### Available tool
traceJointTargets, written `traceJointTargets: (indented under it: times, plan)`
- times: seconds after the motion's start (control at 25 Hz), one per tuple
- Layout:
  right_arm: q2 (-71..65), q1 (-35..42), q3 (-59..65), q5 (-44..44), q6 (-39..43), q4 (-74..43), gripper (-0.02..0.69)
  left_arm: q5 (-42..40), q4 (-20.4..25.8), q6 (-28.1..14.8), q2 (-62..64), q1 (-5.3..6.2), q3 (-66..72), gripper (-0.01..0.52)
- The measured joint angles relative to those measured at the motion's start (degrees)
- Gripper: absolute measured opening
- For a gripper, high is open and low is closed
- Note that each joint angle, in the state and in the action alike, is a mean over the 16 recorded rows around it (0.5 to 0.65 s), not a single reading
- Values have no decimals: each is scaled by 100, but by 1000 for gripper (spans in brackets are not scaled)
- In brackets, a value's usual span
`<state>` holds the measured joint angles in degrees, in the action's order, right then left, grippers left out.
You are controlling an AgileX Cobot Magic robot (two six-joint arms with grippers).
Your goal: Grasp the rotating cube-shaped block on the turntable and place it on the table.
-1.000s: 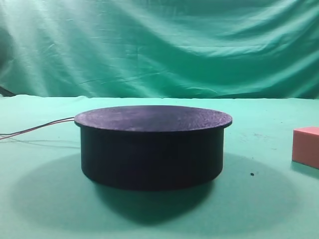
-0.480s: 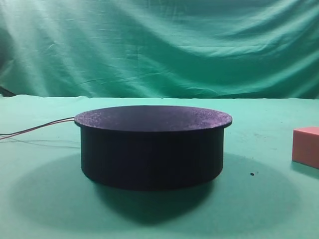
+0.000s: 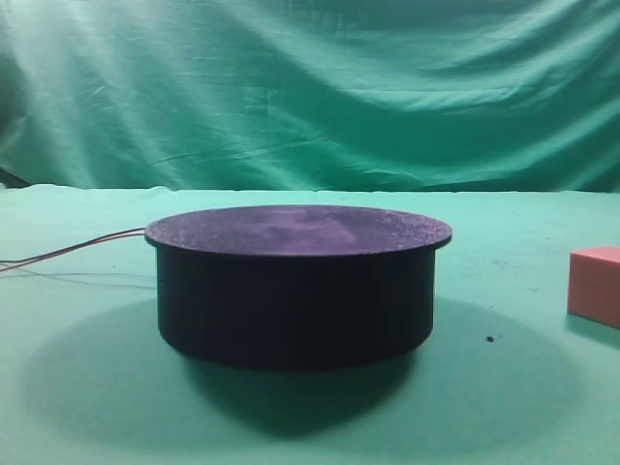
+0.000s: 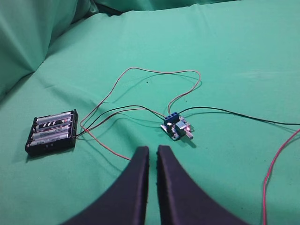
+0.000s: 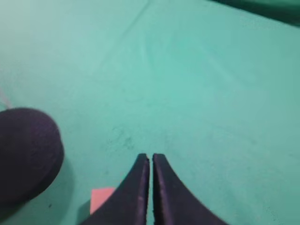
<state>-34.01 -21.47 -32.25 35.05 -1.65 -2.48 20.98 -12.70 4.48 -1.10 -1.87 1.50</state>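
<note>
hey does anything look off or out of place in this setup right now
Nothing is damaged or spilled. The one oddity: the cube-shaped block sits on the table, right of the turntable, whose top is bare.

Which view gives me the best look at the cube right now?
Exterior high: the cube sits sharp on the table, right of the turntable, though cropped by the frame edge. Right wrist shows it blurred and partly hidden behind the end effector. Left wrist misses it.

Black battery holder (image 4: 51, 132) with AA cells lying flat at left, joined by thin red and black wires (image 4: 123, 111) to a small blue circuit board (image 4: 176, 127) near centre; green draped backdrop (image 3: 310, 92) behind; one dark speck (image 3: 489, 339) on the cloth.
</note>
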Motion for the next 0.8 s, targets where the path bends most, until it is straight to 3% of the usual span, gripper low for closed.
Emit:
traceJointTargets:
  times: [0.44, 0.8]
  plan:
    - [2190, 1451, 2196, -2104, -101, 42, 0, 0, 0, 0, 0, 0, 0, 0]
    - [3330, 1768, 3241, -2237, -104, 182, 0, 0, 0, 0, 0, 0, 0, 0]
